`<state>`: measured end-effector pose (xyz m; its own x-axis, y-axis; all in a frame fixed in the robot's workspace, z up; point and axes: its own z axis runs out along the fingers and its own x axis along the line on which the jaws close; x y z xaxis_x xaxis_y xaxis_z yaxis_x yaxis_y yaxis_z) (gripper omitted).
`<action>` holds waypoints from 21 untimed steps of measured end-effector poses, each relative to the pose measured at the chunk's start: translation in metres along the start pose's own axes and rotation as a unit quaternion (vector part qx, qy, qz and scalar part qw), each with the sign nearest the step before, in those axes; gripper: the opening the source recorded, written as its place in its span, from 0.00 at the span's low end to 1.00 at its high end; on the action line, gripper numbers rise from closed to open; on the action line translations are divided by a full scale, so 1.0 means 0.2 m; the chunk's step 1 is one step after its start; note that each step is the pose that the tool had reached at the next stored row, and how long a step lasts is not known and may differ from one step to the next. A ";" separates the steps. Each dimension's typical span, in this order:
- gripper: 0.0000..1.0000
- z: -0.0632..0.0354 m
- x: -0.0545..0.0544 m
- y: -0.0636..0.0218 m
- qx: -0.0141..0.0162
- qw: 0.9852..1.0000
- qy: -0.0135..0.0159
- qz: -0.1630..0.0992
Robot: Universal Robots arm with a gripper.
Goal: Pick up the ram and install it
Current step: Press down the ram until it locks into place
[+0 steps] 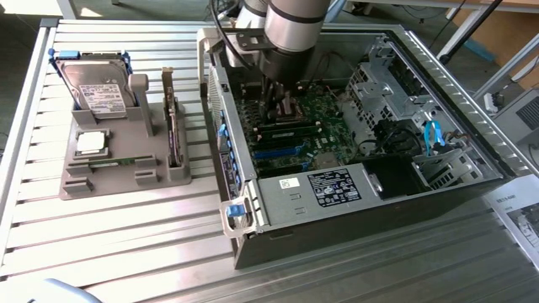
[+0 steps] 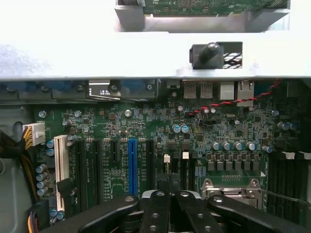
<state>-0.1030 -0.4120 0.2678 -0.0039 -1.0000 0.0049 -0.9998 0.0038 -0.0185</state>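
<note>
The ram [image 1: 111,161] is a thin green stick lying flat in the front groove of the grey holder [image 1: 76,189] on the exterior view's left. My gripper [image 1: 282,113] is far from it, inside the open computer case [image 1: 438,76], low over the motherboard [image 1: 316,136]. In the wrist view the black fingers [image 2: 156,208] meet, so the gripper [image 2: 170,194] is shut with no board between them. It hovers over dark slots with white clips [image 2: 185,156], beside the processor socket [image 2: 228,189]. More black memory slots [image 2: 286,179] lie past the socket.
The holder also carries a silver hard drive [image 1: 100,88], a small square chip [image 1: 91,142] and an upright expansion card [image 1: 173,136]. A blue slot [image 2: 131,165], a white slot [image 2: 60,165], red-black wires [image 2: 233,102] and the power supply [image 1: 332,186] crowd the case. Slatted table [image 1: 126,252] surrounds it.
</note>
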 end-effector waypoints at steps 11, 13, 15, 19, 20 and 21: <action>0.10 -0.088 0.00 -0.002 0.000 1.000 0.002 0.000; 0.10 -0.103 0.00 -0.002 0.000 1.000 0.002 0.000; 0.10 -0.118 0.00 -0.002 0.000 1.000 0.003 0.000; 0.10 -0.143 0.00 -0.003 0.000 1.000 0.004 0.000; 0.10 -0.147 0.00 -0.003 0.000 1.000 0.005 0.000; 0.10 -0.148 0.00 -0.003 0.000 1.000 0.005 0.000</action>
<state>-0.1030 -0.4119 0.2973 -0.0040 -0.9999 0.0147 -0.9998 0.0037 -0.0184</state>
